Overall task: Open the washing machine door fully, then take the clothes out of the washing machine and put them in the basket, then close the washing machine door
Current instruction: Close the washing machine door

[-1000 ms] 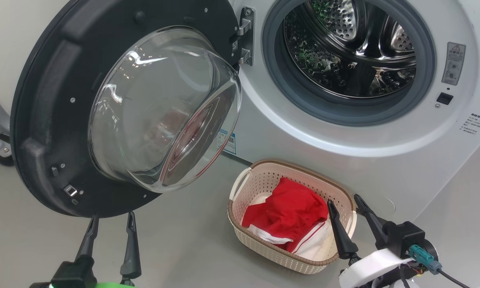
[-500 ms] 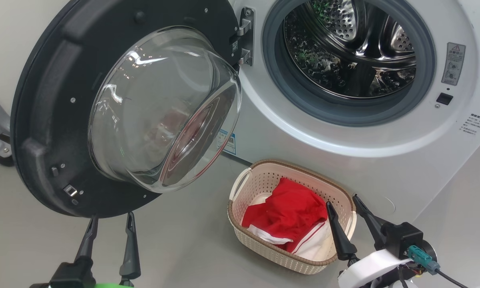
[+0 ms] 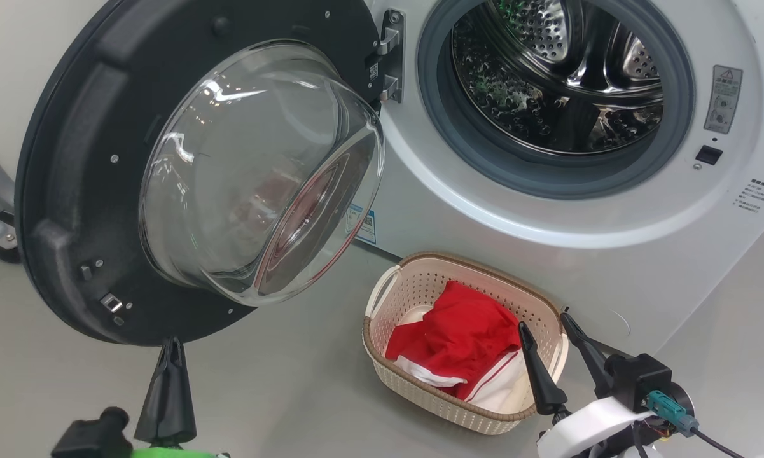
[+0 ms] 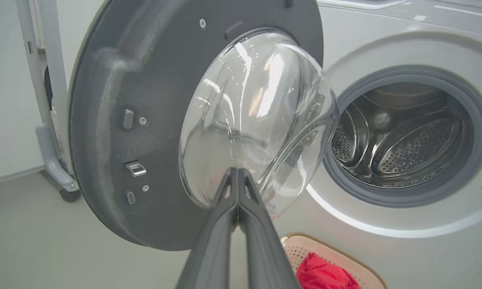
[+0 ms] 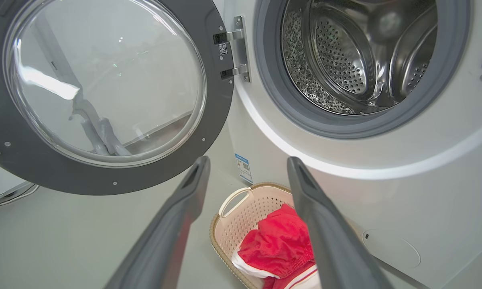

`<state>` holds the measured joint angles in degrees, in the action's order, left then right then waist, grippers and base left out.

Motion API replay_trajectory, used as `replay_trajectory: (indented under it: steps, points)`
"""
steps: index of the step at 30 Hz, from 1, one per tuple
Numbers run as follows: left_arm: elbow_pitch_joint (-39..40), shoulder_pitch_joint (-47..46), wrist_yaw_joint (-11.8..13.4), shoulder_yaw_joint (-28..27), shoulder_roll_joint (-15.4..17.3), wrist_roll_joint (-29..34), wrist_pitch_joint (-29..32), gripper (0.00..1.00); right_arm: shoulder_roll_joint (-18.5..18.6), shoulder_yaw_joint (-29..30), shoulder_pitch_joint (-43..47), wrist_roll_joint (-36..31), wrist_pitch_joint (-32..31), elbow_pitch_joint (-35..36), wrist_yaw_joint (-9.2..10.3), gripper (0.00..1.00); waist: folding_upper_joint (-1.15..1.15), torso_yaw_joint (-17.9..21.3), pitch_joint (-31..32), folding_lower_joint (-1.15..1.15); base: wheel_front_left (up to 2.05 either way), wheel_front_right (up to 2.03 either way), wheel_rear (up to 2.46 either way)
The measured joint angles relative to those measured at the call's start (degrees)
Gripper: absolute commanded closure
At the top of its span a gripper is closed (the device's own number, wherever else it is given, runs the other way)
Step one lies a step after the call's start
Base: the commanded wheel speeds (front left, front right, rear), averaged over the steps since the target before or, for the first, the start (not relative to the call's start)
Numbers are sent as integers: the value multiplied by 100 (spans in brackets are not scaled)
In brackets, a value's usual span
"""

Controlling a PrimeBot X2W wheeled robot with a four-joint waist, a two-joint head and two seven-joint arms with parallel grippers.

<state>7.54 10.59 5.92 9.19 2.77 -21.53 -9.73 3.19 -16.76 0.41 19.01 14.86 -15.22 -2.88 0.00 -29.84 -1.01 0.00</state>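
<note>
Grey floor (image 3: 280, 394) runs up to the white front of the washing machine (image 3: 547, 254). Washing machine door (image 3: 70, 191) stands swung wide to the left on its hinge (image 3: 388, 57), inner face and glass bowl (image 3: 261, 172) turned outward. The drum (image 3: 560, 76) shows perforated steel walls inside the grey seal. Basket (image 3: 420, 286) sits on the floor just before the machine, below the opening and to the right of the blue label (image 3: 362, 226). Clothes (image 3: 464, 337), red with white panels, lie bunched inside the basket. Left gripper (image 3: 172, 346): fingers pressed together, nothing held; tips sit just under the door's lower rim in the head view, and in the left wrist view (image 4: 237, 170) they overlap the lower edge of the bowl. Contact with the door cannot be told. Right gripper (image 3: 542, 321): fingers spread apart, nothing between them, at the basket's right end; in the right wrist view (image 5: 247, 158) it looks down past the basket and clothes.
</note>
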Motion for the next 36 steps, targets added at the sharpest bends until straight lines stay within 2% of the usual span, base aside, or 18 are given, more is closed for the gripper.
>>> replay_trajectory:
  steps: [4,8,13,16,18,23,28,36]
  points:
    - [330,-2,-207,126,-1,-1316,-52,100,0,0,-18,0,0,0,0,0,0,-4,-19,0,0,0,0]
    - [714,-2,-323,226,0,-3016,-111,100,1,0,-30,0,0,-2,0,0,0,-11,-40,0,0,0,0]
    - [1295,9,-390,254,-1,-4418,-344,100,0,1,-66,1,0,-5,0,0,0,-22,-56,0,0,0,0]
    - [1573,7,-565,75,-7,-5237,-403,100,1,4,-97,1,0,-5,0,0,0,-27,-61,0,0,0,0]
    - [1690,3,-668,-242,-9,-5773,-404,100,3,5,-105,1,0,-5,0,0,0,-30,-65,0,0,0,0]
    - [1880,-7,-882,-991,-10,-6172,-448,100,11,5,-107,1,0,-7,1,0,0,-40,-75,0,0,0,0]
    - [1894,-26,-929,-1747,21,-6275,-448,100,14,8,-109,2,-4,-7,1,0,0,-47,-95,0,0,0,0]
    - [1604,-302,-914,-2566,621,-6735,-305,100,60,97,-119,3,-19,23,8,0,0,-48,-183,0,0,0,0]
